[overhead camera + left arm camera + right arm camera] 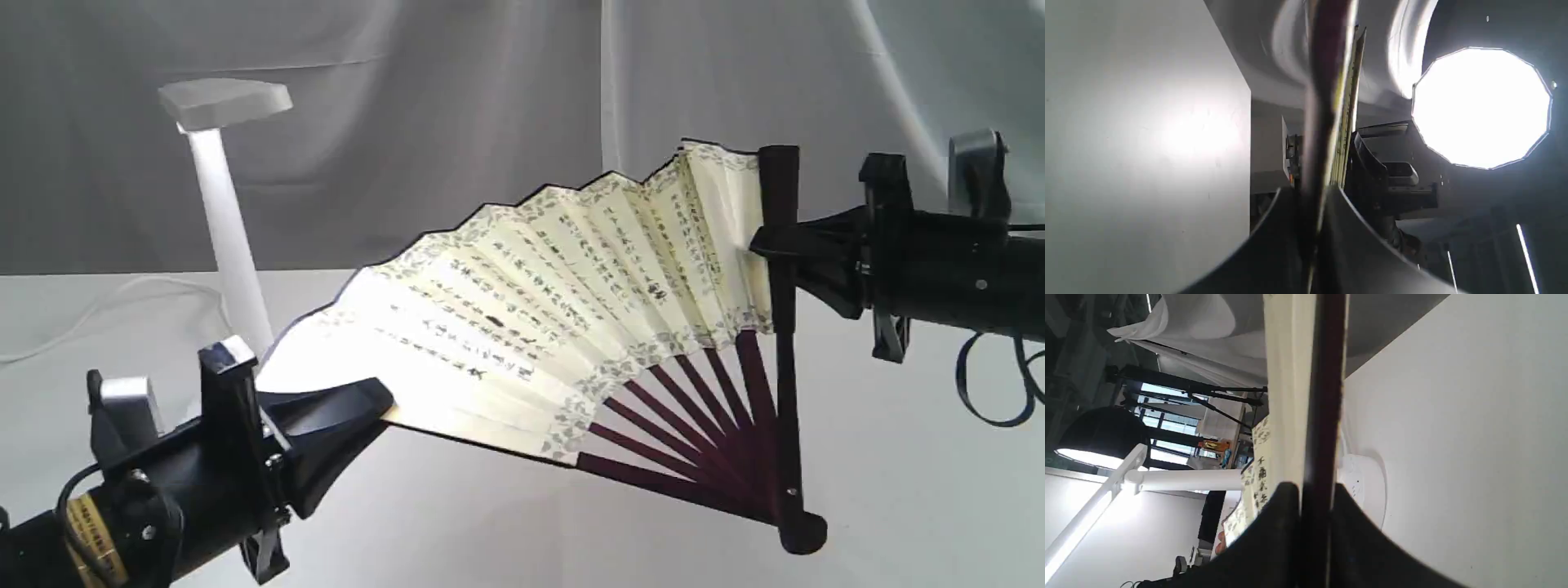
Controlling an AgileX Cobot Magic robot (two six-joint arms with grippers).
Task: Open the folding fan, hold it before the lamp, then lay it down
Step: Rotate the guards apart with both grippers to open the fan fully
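The folding fan (555, 327) is spread open and held in the air above the white bench (898, 490), with the cream leaf and its black writing turned to the exterior view. The maroon ribs are gathered at the pivot low on the right; whether the pivot touches the bench cannot be told.

The left fingers (375, 400) are closed on the lower-left end of the fan. In the left wrist view the dark guard and folded leaf edges are seen pinched between them. The right fingers (763, 241) are closed on the other guard, which stands upright at the right edge, and are gripped at leaf height. That guard is seen clamped edge-on in the right wrist view too.

The lamp (229, 220) stands behind the fan's left end — leaning column and flat head are seen above the leaf, while the base is hidden in the exterior view. The leaf's left end is washed out by bright light. A grey cloth backdrop (457, 122) hangs behind.
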